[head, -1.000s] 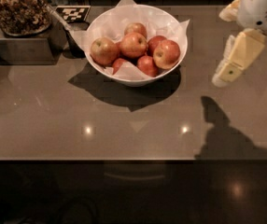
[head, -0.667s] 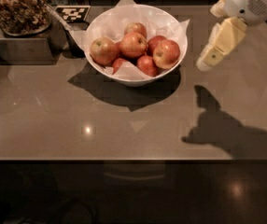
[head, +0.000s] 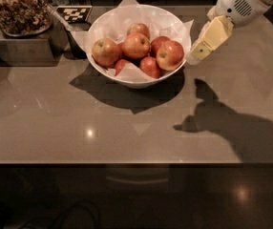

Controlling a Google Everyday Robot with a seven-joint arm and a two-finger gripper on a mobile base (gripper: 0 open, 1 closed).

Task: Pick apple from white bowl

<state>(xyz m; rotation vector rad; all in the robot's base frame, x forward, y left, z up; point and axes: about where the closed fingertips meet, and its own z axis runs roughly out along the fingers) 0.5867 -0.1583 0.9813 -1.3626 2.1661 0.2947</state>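
The white bowl (head: 127, 78) stands on the counter at upper centre, lined with crumpled white paper whose corners stick up. It holds several red apples with yellow-orange blush, and the nearest to the arm is the apple (head: 170, 55) at the right side of the pile. My gripper (head: 197, 51) comes in from the upper right on a white arm. Its pale yellow finger hangs just right of the bowl's rim, above the counter and close to that apple. It holds nothing that I can see.
A clear jar of brown nuts (head: 17, 8) stands on a grey metal box (head: 24, 46) at upper left. A black-and-white marker tag (head: 74, 13) lies behind the bowl. The grey counter (head: 127, 137) ends at a front edge low in view.
My gripper has moved left and toward the bowl, from the far right of the counter to just beside the bowl's right rim. Its shadow moved left with it.
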